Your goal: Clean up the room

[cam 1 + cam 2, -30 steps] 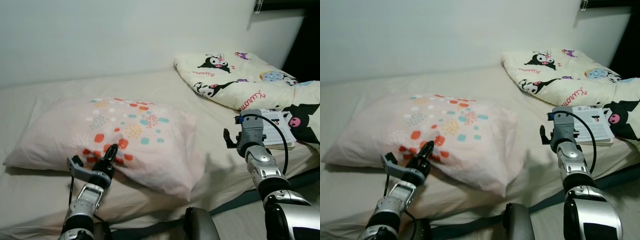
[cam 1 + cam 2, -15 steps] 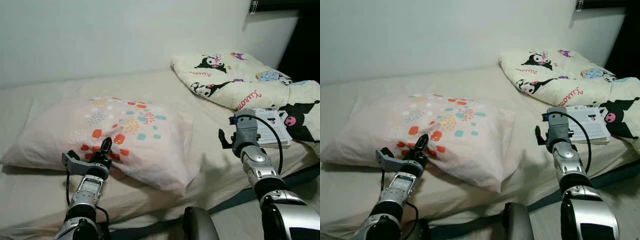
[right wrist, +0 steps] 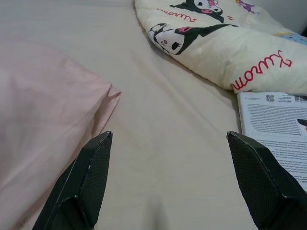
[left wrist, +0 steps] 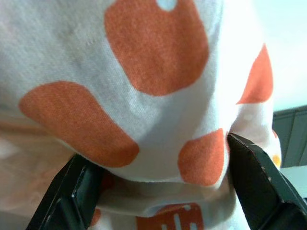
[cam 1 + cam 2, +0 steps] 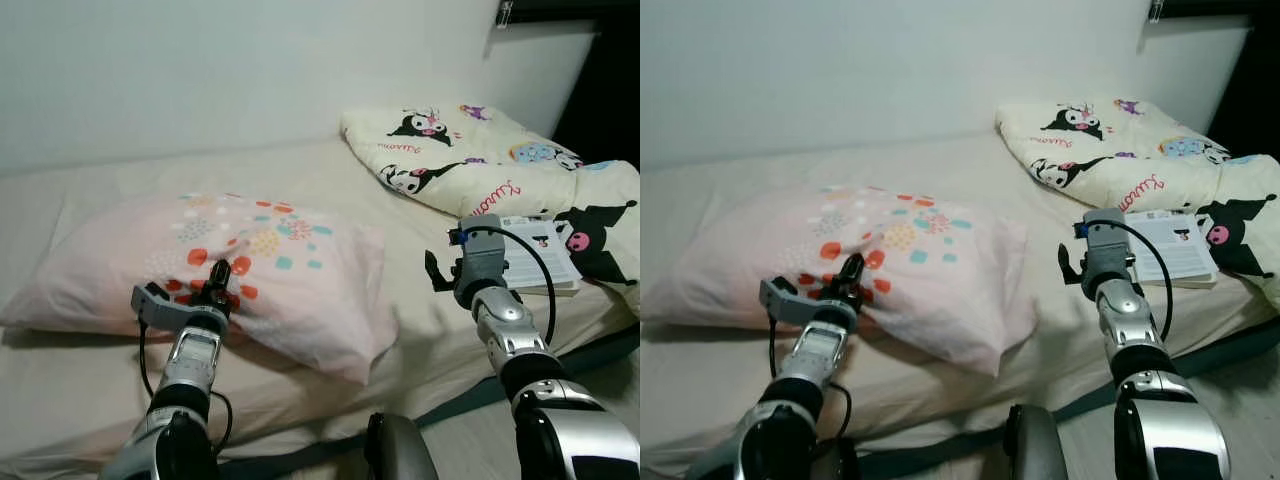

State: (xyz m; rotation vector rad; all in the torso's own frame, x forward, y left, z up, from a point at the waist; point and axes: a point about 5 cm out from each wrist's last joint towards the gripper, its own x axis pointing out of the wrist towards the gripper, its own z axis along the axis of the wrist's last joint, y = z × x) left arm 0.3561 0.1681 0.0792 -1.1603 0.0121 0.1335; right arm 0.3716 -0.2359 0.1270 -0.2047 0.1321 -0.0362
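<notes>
Pillow (image 5: 215,265): pink, orange and teal spots, lying on the bed (image 5: 90,410) toward its left side, long edge parallel to the front edge.
Left jaws (image 5: 217,281): at the pillow's front edge, spread open around a fold of pillow fabric; the wrist view shows spotted cloth bunched between both fingers (image 4: 79,189).
Right jaws (image 5: 1074,262): spread open, holding nothing, over bare sheet between the pillow's right end and the booklet (image 5: 540,253).
Quilt (image 5: 470,160): cartoon-print, heaped at the bed's right rear corner.
Step in hand: my judgement, taking hold of the pillow to reposition it.
Doing it well: bite deep enough to catch filling, not just the case; bring the right jaws to the pillow's right end before lifting so it stays level.
</notes>
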